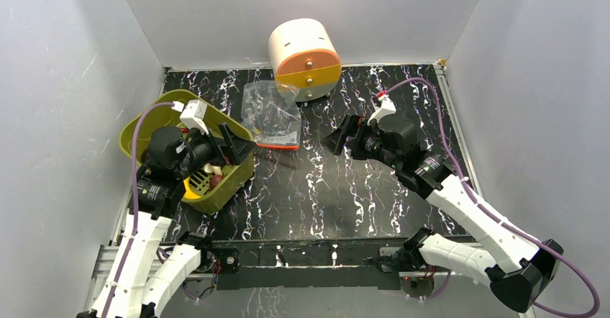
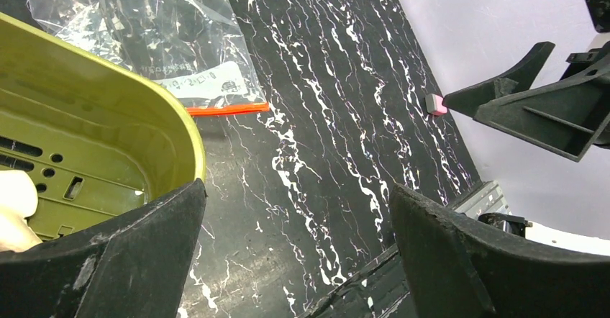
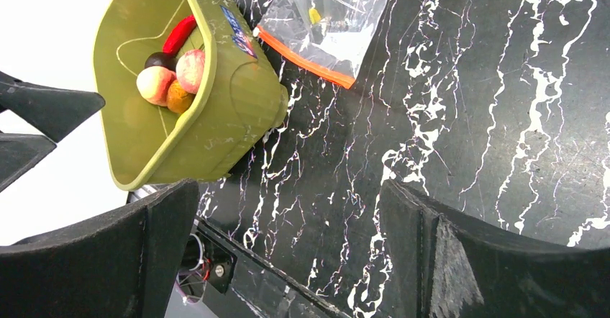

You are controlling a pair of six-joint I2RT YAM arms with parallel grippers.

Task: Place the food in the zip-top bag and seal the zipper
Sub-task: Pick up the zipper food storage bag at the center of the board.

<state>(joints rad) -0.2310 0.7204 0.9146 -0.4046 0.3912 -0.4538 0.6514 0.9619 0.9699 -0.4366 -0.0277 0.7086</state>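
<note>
Basket (image 1: 137, 127), olive green, sits at the left of the table (image 1: 403, 210). A cream drum (image 1: 303, 55) with an orange front stands at the far edge, centre. The left arm (image 1: 155, 188) is draped over the basket and hides most of its inside from the top view. The basket's right rim lies between the left gripper (image 1: 239, 145) and the zip-top bag (image 1: 270, 109), just beside the bag's left corner.

Food (image 3: 176, 77) is in the basket: two peach-pink round fruits, a dark ball, an orange piece and a red curved piece, bunched against one wall in the right wrist view. One small yellow piece (image 3: 314, 16) shows through the bag's film.

The bag lies on the table, far of centre, between basket and drum. Its far end is right by the drum; contact there is unclear. The zipper (image 1: 277, 145) is the bag's near edge, facing the arms. Sealed or open: cannot tell. A white label (image 2: 201, 84) sits on the film just behind the zipper.

The left gripper hangs at the basket's right rim, with the zipper just to its right. One finger is over the basket, the other over bare table. Jaws spread wide, holding nothing; contact with the rim is unclear.

The right gripper (image 1: 339, 134) is right of the bag, near but apart, pointing left toward it. Jaws spread wide, empty.
</note>
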